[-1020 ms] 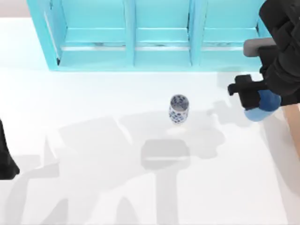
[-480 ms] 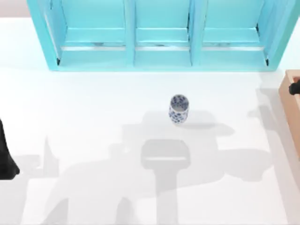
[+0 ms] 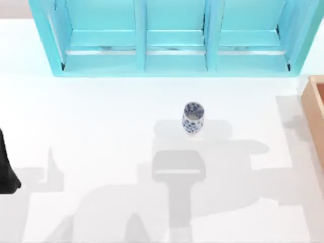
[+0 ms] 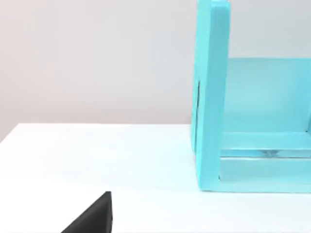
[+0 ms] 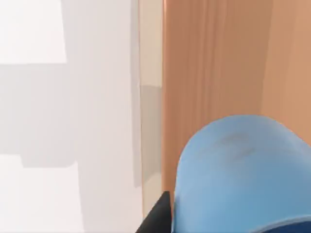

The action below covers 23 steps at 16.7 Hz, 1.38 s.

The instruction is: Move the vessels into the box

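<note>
- My left arm (image 3: pixel 6 169) is parked at the table's left edge, toward the near corner; my left wrist view shows a dark corner of it low over the white tabletop, and I cannot tell how its fingers stand
- In my right wrist view the blue tapered cup (image 5: pixel 240 174) sits close under the camera, with a dark sliver of my right gripper beside it; I judge I am carrying it, yet whether my fingers are clamped on it I cannot tell
- Beneath that cup lies the tan-orange wooden box (image 5: pixel 214 63), its thick plain wall next to the white table (image 5: pixel 97 97), so the cup hangs above the box wall at the table's right edge
- Progress, as I judge it: the blue cup is over the box but not set down inside; lowering and letting go are left
- The white cup with the blue floral pattern (image 3: pixel 193 117) stands upright near the middle of the table, well apart from the box (image 3: pixel 315 109), untouched; it has the whole trip ahead
- It is slim and open-mouthed, its rim facing up, with dense blue flowers around its side; the blue cup is plain, smooth and matte
- Farthest off, the turquoise shelf cabinet (image 3: pixel 172 38) spans the table's far edge with three open bays; it plays no part in the job
</note>
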Available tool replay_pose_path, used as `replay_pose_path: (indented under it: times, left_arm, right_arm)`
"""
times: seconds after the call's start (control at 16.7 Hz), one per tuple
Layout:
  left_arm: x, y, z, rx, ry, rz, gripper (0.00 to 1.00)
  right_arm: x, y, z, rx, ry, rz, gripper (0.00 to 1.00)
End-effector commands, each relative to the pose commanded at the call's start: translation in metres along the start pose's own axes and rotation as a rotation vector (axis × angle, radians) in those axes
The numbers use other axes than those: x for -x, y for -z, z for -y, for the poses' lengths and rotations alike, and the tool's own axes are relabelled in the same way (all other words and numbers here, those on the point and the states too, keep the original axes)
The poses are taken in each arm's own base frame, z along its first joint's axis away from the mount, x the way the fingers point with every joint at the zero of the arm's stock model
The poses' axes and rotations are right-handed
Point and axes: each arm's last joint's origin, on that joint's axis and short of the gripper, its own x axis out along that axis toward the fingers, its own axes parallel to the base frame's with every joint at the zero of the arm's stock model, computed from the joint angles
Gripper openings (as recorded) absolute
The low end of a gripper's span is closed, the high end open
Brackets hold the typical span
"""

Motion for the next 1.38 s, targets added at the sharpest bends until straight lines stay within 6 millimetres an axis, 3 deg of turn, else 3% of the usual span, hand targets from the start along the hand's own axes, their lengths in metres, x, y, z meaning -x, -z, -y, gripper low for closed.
replay_pose_path:
  times: [0.24, 0.42, 0.54, 0.9, 1.38]
  left_arm:
    - [0.0, 0.0, 0.0, 0.0, 0.0, 0.0, 1.0]
    - [0.0, 0.0, 0.0, 0.0, 0.0, 0.0, 1.0]
    - [0.0, 0.0, 0.0, 0.0, 0.0, 0.0, 1.0]
    - [0.0, 0.0, 0.0, 0.0, 0.0, 0.0, 1.0]
    - [0.0, 0.0, 0.0, 0.0, 0.0, 0.0, 1.0]
  right_arm:
    - [0.014, 0.04, 0.061, 0.0, 0.004, -0.032, 0.0]
    - [0.025, 0.071, 0.085, 0.005, 0.004, -0.026, 0.0]
    - [0.029, 0.081, 0.09, 0.005, 0.007, -0.015, 0.0]
    - [0.026, 0.08, 0.09, 0.008, 0.009, -0.012, 0.0]
    - [-0.034, 0.083, 0.09, 0.005, 0.008, -0.012, 0.0]
